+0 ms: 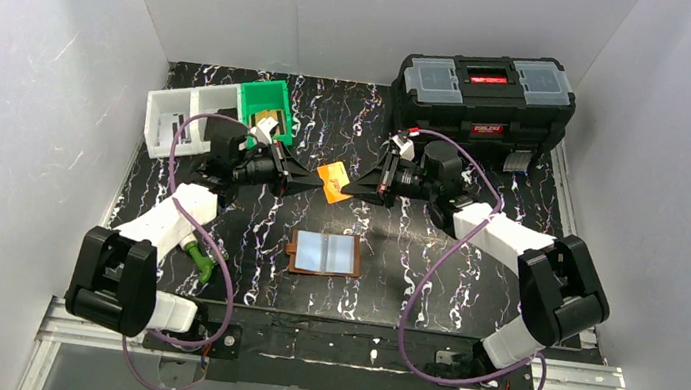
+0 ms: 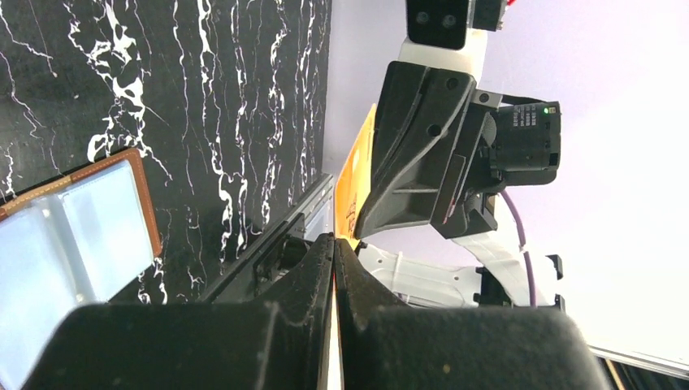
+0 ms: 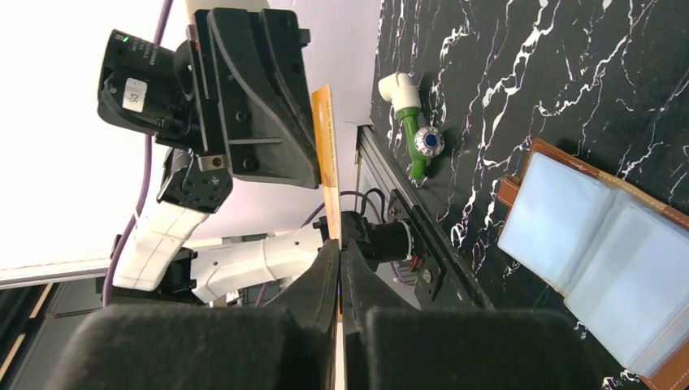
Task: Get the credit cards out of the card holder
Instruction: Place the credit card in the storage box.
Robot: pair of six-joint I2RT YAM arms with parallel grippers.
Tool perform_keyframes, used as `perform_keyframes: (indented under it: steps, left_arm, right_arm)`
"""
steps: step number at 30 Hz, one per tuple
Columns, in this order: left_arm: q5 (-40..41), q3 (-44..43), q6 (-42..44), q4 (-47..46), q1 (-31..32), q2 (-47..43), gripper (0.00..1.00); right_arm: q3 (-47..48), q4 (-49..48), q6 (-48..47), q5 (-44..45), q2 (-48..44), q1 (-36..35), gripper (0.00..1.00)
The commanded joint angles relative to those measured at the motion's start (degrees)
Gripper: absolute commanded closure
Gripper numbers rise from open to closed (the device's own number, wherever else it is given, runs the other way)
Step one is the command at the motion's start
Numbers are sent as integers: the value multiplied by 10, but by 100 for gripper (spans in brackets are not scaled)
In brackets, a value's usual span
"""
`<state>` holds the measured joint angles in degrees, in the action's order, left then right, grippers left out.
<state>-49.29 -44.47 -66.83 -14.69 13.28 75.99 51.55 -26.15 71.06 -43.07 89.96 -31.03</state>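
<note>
Left gripper (image 1: 313, 180): clenched on one edge of a thin flat orange credit card (image 1: 334, 181). In the left wrist view the black fingers (image 2: 313, 268) meet on the card's edge, no gap between them.

Right gripper (image 1: 354, 188): also clenched, on the opposite edge of the same card. In the right wrist view its fingers (image 3: 357, 268) pinch the card, which shows edge-on as a narrow orange strip (image 3: 325, 146).

The card is held in the air between the two grippers, clear of the table and out of the card holder. The top view shows it tilted.

The small flat brown leather card holder (image 1: 325, 253) lies opened flat on the black white-veined table (image 1: 393, 262), nearer the arm bases than the card and roughly below it. Glossy pale grey-blue pockets face up. Cannot tell whether any pocket holds another card.

Other items:
- large black toolbox (image 1: 484, 92) with clear lid compartments, at the far right;
- white bins (image 1: 193, 114) and a green bin (image 1: 266, 104), at the far left;
- small white and green fitting (image 3: 414, 138) on the table near the left arm.
</note>
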Motion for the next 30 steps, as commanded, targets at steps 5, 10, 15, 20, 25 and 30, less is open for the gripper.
perform_keyframes:
  steps: [5, 10, 15, 20, 25, 30]
  left_arm:
    - [-32, 9, -16, -48, -2, 2, 75]
    - [-34, 12, -23, -60, -2, 6, 67]
    - [-36, 16, -35, -79, -2, 13, 66]
    - [-37, 19, -53, -106, -1, 24, 67]
    - [-34, 20, -62, -118, -1, 26, 83]
    - [-31, 19, -53, -107, -2, 23, 100]
  right_arm:
    - [1, -88, 55, -39, 25, -1, 99]
    - [0, -134, 90, -52, 41, -4, 99]
    - [4, -159, 112, -55, 52, -11, 99]
    - [11, -174, 125, -58, 63, -21, 99]
    - [8, -173, 125, -54, 66, -25, 99]
    - [9, -116, 84, -43, 54, -25, 87]
